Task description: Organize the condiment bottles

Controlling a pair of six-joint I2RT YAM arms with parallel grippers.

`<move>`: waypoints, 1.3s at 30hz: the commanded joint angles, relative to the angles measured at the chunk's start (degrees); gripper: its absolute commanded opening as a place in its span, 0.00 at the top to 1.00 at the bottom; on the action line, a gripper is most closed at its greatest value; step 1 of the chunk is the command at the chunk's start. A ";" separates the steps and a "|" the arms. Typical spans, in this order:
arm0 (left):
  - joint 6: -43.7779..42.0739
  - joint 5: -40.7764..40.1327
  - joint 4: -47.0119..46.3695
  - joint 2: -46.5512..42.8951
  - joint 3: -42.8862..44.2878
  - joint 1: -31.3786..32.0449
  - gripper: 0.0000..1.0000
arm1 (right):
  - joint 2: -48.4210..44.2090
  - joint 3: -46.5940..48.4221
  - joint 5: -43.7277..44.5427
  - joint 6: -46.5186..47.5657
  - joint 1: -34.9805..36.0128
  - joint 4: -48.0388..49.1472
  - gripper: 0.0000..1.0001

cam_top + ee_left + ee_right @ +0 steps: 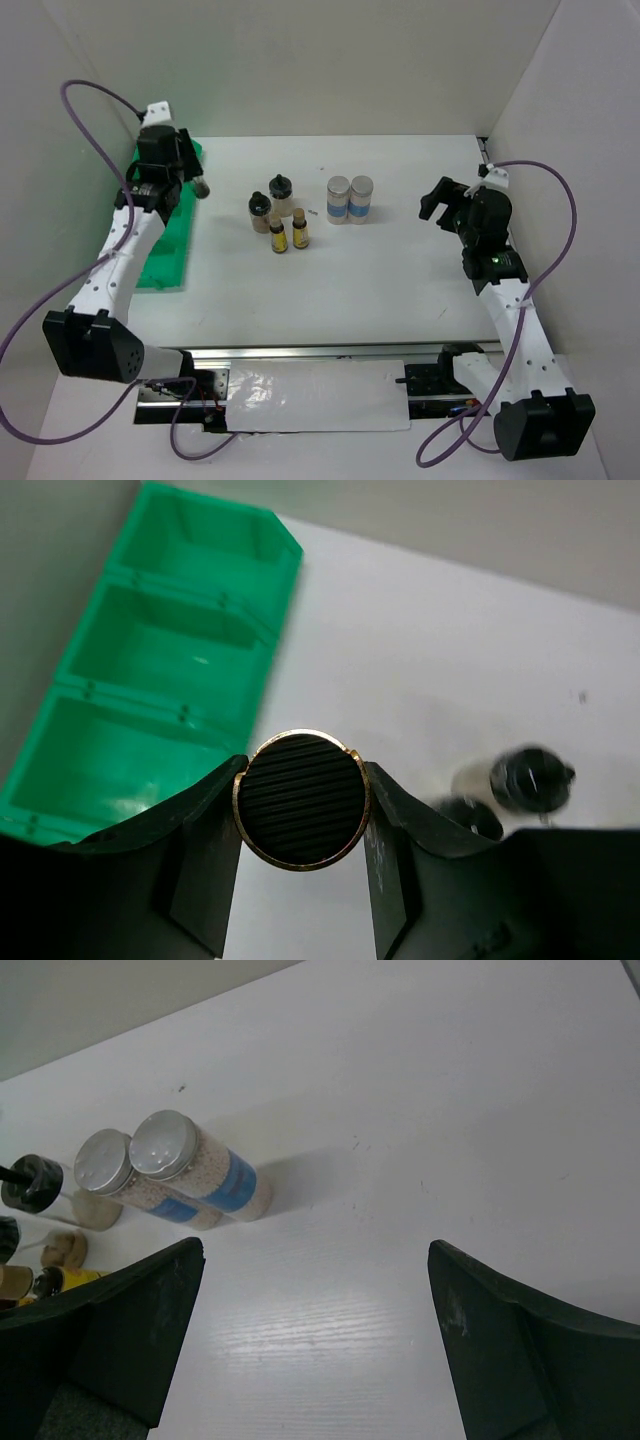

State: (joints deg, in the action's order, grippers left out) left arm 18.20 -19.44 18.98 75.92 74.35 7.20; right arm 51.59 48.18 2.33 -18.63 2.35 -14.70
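My left gripper (192,176) is shut on a bottle with a ribbed black cap and a gold rim (301,810), held beside the right edge of the green tray (165,250). In the left wrist view the gripper (303,770) hangs over white table, the tray (150,680) to its left. Several small dark bottles (278,236) stand mid-table, with a taller clear black-capped one (282,195) behind. Two silver-lidded blue-labelled jars (350,200) stand to their right and show in the right wrist view (225,1182). My right gripper (437,205) (315,1250) is open and empty, right of the jars.
The green tray has three empty compartments in the left wrist view. White walls close the table at the left, back and right. A metal rail with a white sheet (310,395) runs along the near edge between the arm bases.
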 commanded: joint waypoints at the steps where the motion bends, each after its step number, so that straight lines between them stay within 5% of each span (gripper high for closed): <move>1: -0.18 1.94 -4.30 4.48 7.02 -5.52 0.54 | 0.87 -0.37 -1.19 -0.35 -0.06 4.93 0.00; 11: -1.23 1.96 -8.35 28.74 34.25 -10.72 0.54 | 7.19 -0.37 -2.24 -1.93 -0.06 9.34 0.00; 18: -0.18 -0.24 -13.00 40.44 43.85 -13.79 0.53 | 9.93 0.24 -1.62 -1.93 0.46 11.01 0.00; 39: -2.29 -2.80 -21.27 53.01 46.77 -16.43 0.51 | 19.77 -0.20 1.19 -5.98 2.13 16.37 0.00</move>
State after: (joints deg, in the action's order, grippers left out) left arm 15.27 -21.58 4.51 128.84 120.09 -8.29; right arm 70.26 46.33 2.22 -24.18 3.53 -2.39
